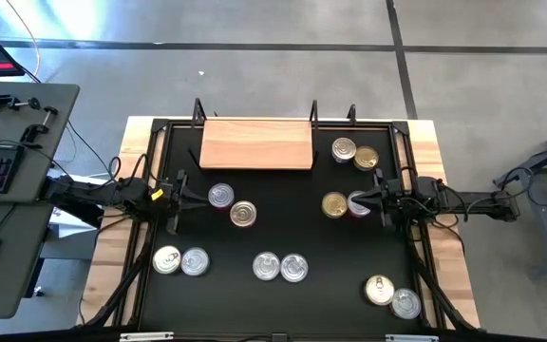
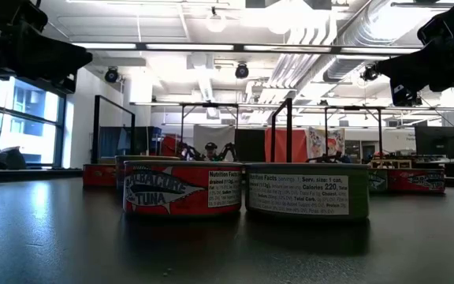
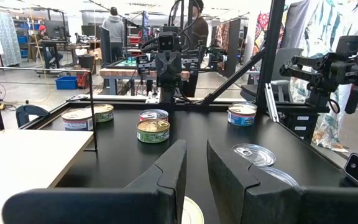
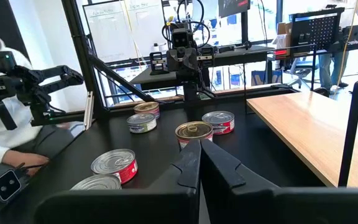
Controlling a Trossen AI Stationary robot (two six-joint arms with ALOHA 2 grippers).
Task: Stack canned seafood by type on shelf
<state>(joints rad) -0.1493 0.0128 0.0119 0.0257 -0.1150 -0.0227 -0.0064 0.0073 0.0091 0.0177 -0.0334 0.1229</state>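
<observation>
cans point(image 1: 242, 214) scattered off bare shelf point(image 1: 256, 144); left hand point(image 1: 180, 195) narrowly parted, right hand point(image 1: 376, 201) closed.

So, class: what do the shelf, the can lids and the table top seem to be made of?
Shelf: probably unfinished wood, pale brown with faint grain.
Can lids, such as this silver-topped tin: metal, shiny with pull tabs.
Table top: black and slightly glossy, reflecting light; material unclear.
</observation>
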